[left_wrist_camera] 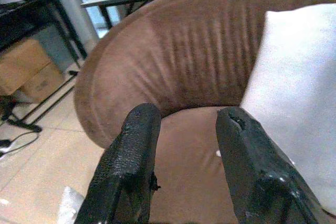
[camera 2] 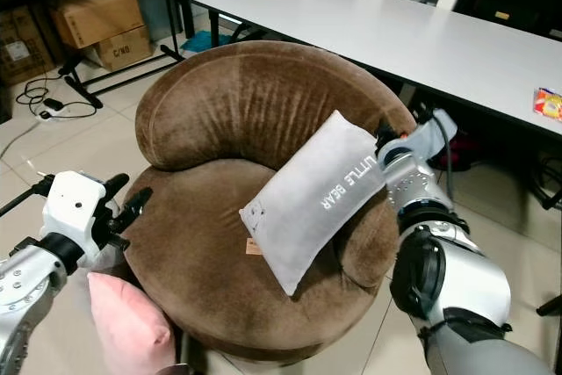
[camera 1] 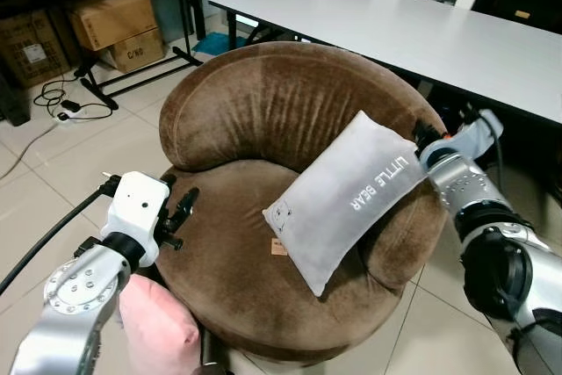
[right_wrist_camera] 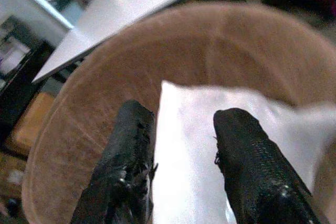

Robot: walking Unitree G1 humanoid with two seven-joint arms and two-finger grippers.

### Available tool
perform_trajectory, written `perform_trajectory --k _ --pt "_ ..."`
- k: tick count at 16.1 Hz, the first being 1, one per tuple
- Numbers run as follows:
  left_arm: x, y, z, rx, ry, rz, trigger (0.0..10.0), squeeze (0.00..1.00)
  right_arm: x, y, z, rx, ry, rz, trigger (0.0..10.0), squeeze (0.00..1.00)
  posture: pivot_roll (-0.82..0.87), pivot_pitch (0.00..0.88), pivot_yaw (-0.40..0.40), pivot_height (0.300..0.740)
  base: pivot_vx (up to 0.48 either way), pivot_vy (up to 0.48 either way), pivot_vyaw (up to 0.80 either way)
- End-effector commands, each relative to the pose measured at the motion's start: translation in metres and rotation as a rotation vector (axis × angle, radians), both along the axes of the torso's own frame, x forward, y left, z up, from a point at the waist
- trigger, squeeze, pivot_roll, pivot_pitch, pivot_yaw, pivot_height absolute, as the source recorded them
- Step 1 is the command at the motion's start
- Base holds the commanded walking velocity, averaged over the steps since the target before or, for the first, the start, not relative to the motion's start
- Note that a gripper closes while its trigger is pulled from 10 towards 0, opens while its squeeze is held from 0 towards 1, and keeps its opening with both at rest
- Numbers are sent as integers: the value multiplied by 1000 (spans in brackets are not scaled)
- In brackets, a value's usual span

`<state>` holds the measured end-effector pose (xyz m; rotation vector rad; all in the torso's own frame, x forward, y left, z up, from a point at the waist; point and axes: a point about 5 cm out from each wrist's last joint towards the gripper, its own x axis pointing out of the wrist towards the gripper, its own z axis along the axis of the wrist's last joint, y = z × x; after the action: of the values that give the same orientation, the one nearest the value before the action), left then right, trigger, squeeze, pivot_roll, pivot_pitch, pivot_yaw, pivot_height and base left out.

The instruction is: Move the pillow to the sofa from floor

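The grey pillow (camera 1: 347, 195) lay propped on the sofa (camera 1: 263, 111), soft and light. Right pincer (right_wrist_camera: 181, 156) stood open at its corner, the best hold; left pincer (left_wrist_camera: 184, 166) open, empty.

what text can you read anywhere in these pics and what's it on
"LITTLE BEAR": white letters on the grey pillow, which lies on the brown sofa.
Black marking on the lower cardboard box: looks like "C/NO".
Small tan tag by the pillow's lower corner: too small to read.
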<state>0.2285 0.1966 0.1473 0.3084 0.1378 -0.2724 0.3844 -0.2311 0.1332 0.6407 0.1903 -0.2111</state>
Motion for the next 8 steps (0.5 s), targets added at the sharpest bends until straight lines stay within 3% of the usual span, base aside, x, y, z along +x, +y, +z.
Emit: perform_trajectory --k 1,2,3,5,8 --pt "2 0 -2 50 -36 47 10000 0 0 -5 11 -147 -64 68 10000 1000 45 0 -8 740 0 0 0" --pt "2 0 -3 57 -69 95 10000 0 -5 -2 14 -288 -104 139 10000 580 38 0 -8 740 0 0 0" --pt "2 1 -4 39 -76 120 10000 0 -11 3 16 -361 -141 181 10000 0 35 0 -10 740 0 0 0" --pt "1 -1 -4 20 -86 152 10000 0 -37 22 13 -513 -187 284 10000 0 32 0 -12 740 0 0 0" --pt "-1 -2 -8 2 -98 191 10000 0 -71 58 1 -551 -186 375 10000 0 30 0 -30 740 0 0 0"
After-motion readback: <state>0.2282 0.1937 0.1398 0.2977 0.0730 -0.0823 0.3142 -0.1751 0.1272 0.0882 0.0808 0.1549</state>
